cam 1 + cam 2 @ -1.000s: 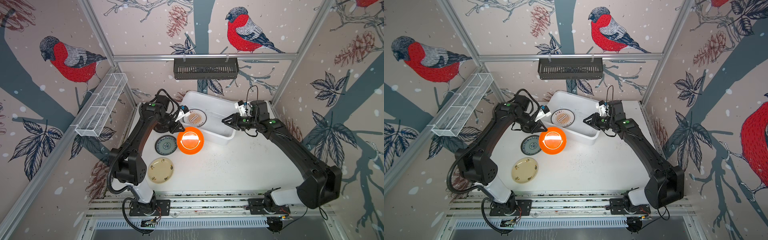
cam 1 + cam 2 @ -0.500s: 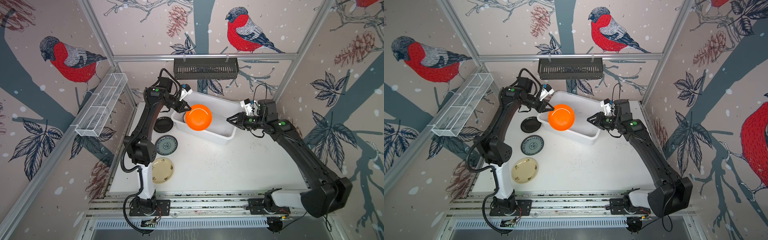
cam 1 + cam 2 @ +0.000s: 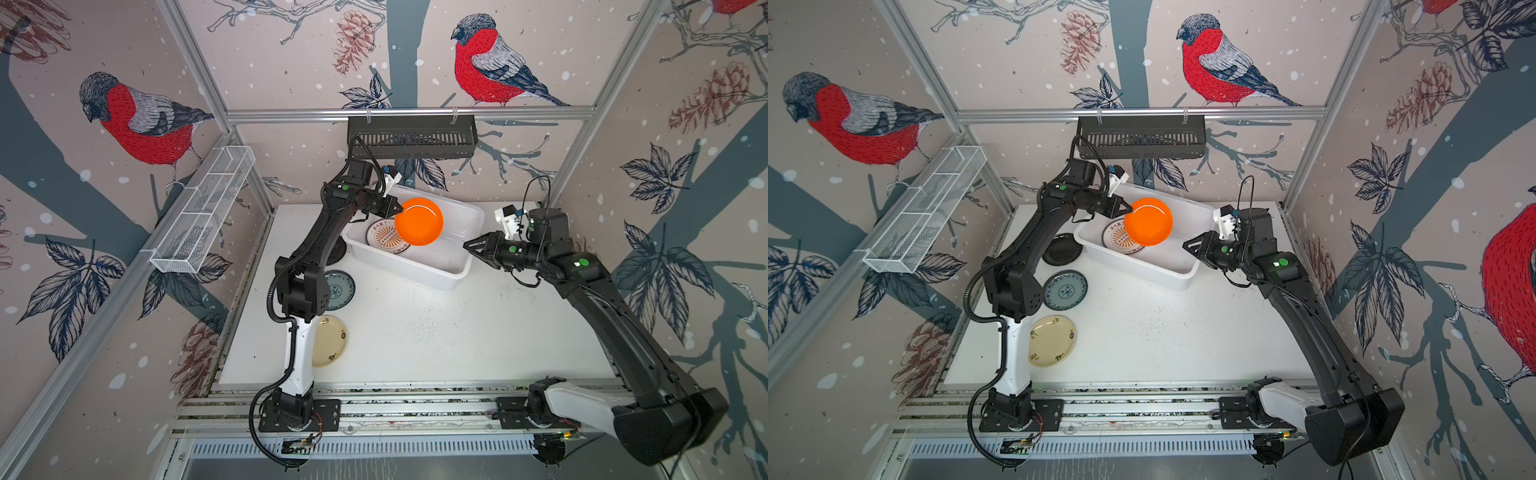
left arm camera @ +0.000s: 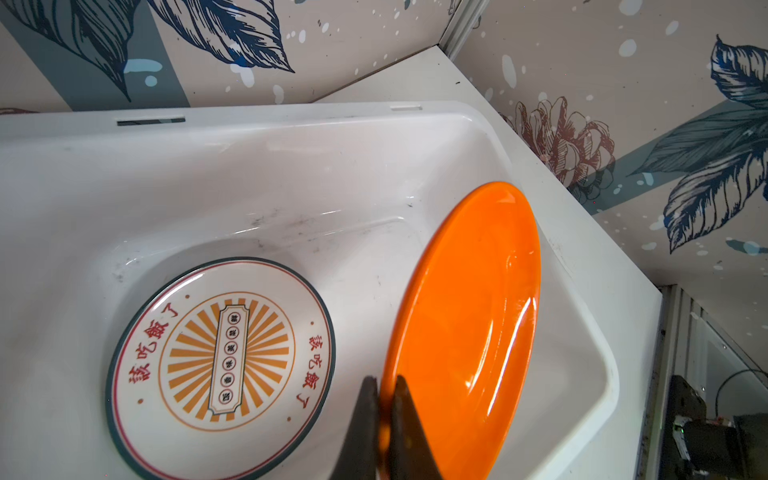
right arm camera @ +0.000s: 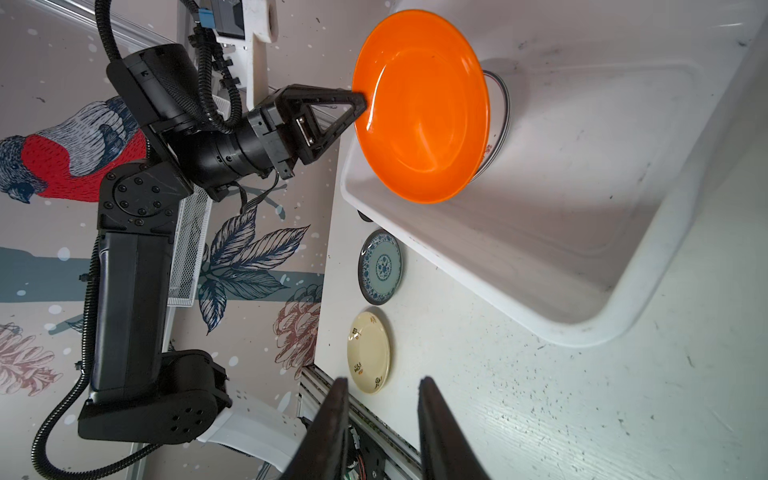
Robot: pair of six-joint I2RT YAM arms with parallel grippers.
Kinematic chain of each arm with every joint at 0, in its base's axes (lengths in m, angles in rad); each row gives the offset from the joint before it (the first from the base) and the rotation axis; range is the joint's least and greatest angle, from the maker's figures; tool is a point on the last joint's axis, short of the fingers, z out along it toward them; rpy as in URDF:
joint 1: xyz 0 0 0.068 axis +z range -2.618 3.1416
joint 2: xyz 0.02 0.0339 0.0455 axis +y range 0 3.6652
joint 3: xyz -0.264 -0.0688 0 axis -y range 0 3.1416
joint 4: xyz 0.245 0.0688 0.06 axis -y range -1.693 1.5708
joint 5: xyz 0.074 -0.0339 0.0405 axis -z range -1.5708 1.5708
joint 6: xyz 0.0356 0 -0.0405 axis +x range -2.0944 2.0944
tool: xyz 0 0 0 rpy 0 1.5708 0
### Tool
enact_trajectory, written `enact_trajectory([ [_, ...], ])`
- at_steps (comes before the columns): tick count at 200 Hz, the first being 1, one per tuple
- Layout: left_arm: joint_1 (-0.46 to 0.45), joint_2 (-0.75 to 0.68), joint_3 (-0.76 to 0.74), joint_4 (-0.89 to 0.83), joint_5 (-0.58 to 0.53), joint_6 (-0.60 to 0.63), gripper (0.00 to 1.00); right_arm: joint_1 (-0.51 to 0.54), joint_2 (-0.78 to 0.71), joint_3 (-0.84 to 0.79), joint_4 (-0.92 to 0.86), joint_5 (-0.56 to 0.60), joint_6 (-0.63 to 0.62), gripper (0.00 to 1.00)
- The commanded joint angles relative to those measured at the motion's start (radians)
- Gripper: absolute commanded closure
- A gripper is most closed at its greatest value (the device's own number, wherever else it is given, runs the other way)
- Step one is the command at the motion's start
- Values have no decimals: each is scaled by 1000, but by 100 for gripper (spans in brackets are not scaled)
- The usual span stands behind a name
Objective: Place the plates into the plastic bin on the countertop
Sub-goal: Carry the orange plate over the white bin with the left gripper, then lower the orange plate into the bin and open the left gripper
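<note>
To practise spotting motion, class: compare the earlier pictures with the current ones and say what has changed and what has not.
The left gripper, still shut on the orange plate, carried it from beside the teal plate back over the plastic bin, above the sunburst plate. The right gripper, open and empty, drew back slightly from the bin. Sunburst plate, teal plate, black plate and cream plate stayed put.

At rear centre of the white speckled bench (image 3: 457, 332) sits the white rectangular plastic bin (image 3: 432, 274), skewed. In its left end, flat: orange-sunburst white round plate (image 3: 384, 241). Over that, tilted: plain orange round plate (image 3: 419, 221), rim in left tool (image 3: 395, 206). On bench just left of bin: black round plate (image 3: 1062, 249); before it, teal-patterned round plate (image 3: 1065, 290); nearer front, cream round plate (image 3: 1052, 340). Off bin's right end: right tool (image 3: 467, 247).
</note>
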Motion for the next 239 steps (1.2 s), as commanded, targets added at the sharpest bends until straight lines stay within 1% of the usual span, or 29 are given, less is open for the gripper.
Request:
enact_trajectory([
  [1, -26, 40, -2, 146, -48, -88, 100, -1, -24, -5, -7, 40, 46, 69],
  [32, -74, 111, -1, 215, -89, -135, 100, -1, -44, -5, -32, 67, 71, 69],
  [53, -103, 156, 6, 237, -117, -138, 100, 0, -59, -12, -45, 83, 81, 69],
  [78, -118, 199, 7, 251, -141, -138, 100, -1, -77, -33, -35, 95, 100, 69],
  [124, -124, 255, 6, 272, -104, -152, 100, -2, -69, -65, -8, 88, 107, 69],
  [162, -135, 289, 7, 267, -68, -137, 100, -1, -43, -89, 35, 71, 112, 69],
  [239, -144, 338, 28, 245, -84, -113, 100, -1, -49, -126, 70, 71, 124, 69],
])
